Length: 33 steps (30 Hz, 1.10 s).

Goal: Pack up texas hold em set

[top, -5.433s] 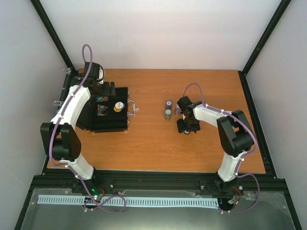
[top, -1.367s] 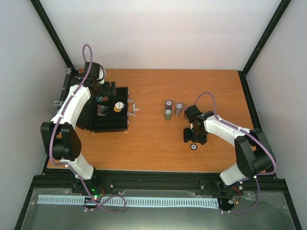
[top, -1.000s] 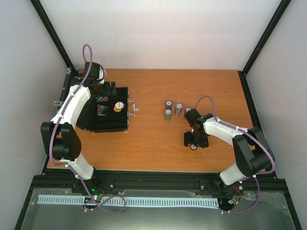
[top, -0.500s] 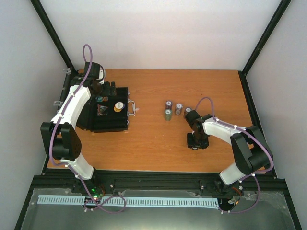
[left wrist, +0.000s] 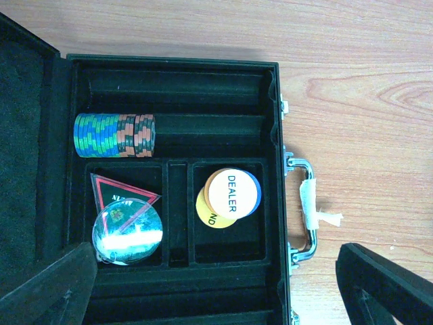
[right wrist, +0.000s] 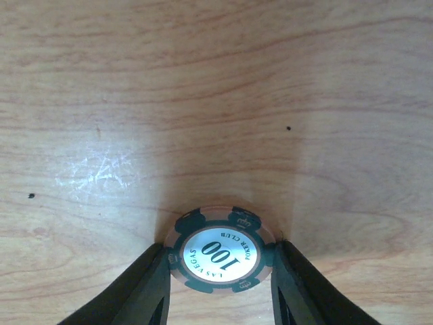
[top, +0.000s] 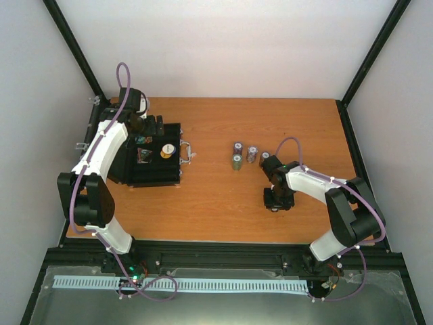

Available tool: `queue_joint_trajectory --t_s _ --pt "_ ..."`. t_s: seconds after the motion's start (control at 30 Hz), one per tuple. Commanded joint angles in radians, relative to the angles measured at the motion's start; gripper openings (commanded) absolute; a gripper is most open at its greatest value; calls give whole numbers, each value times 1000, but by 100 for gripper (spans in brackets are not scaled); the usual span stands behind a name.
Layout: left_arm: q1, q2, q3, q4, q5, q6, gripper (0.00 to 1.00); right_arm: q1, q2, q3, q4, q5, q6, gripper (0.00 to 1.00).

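Observation:
The black case [top: 152,166] lies open at the table's left. In the left wrist view it holds a striped chip stack [left wrist: 115,134], the dealer discs [left wrist: 230,193] and a dark triangular token [left wrist: 122,191] under a clear round disc [left wrist: 128,231]. My left gripper [left wrist: 216,298] hangs open above the case, touching nothing. At the right, my right gripper [right wrist: 220,271] has a finger pressed on each side of a green-and-pink poker chip [right wrist: 220,256] marked 100, flat on the wood. In the top view this gripper [top: 275,203] covers the chip.
Four small chip stacks [top: 237,147] [top: 237,162] [top: 252,153] stand mid-table, just left of and behind the right arm. The case's silver handle [left wrist: 308,210], with a strip of tape on it, faces them. A black frame borders the table.
The right gripper moved to the lone chip near the front right and its fingers drew in onto the chip's sides. The left arm has stayed still.

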Motion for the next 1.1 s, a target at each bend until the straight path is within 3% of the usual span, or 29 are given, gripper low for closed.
queue_joint_trajectory --t_s 0.0,0.57,0.63,0.77,0.8,1.07 --pt "7 -10 8 -6 -4 -2 100 4 29 -15 46 -40 -3 31" --pt "7 -8 16 -7 0 -8 100 23 -34 164 -39 -118 -56 30" --pt "8 -10 15 -8 -1 -8 100 24 -42 162 -49 -90 -47 38" --pt "6 -15 11 -8 -2 -7 100 24 -52 137 -74 -44 -31 71" --pt "7 -17 10 -8 -4 -7 100 22 -50 128 -79 -36 -29 76" --pt "7 -19 13 -9 -4 -6 100 22 5 37 -41 -41 -20 80"
